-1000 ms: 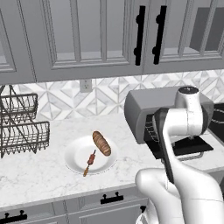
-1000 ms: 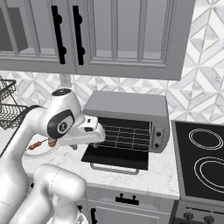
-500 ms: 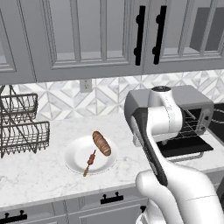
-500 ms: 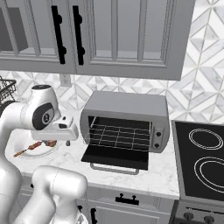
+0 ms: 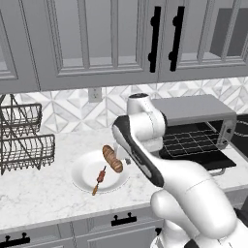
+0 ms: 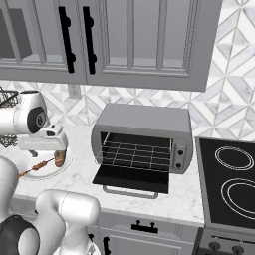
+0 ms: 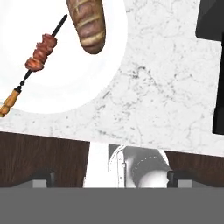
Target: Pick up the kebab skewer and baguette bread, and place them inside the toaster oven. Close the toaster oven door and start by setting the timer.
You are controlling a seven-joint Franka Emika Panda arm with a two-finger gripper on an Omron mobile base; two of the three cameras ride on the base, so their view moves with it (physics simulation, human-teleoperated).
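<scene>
Now the gripper (image 6: pixel 46 149) hangs wide open and empty above the right edge of the white plate (image 5: pixel 83 170), left of the open toaster oven (image 6: pixel 142 137). Kebab skewer (image 7: pixel 37 55) and baguette bread (image 7: pixel 87 22) lie side by side on the plate, long axes near-to-far, the baguette nearer the gripper.

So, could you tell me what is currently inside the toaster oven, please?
Through the open door, the toaster oven shows just a bare wire rack. The cavity's far back is too dark to judge.
</scene>
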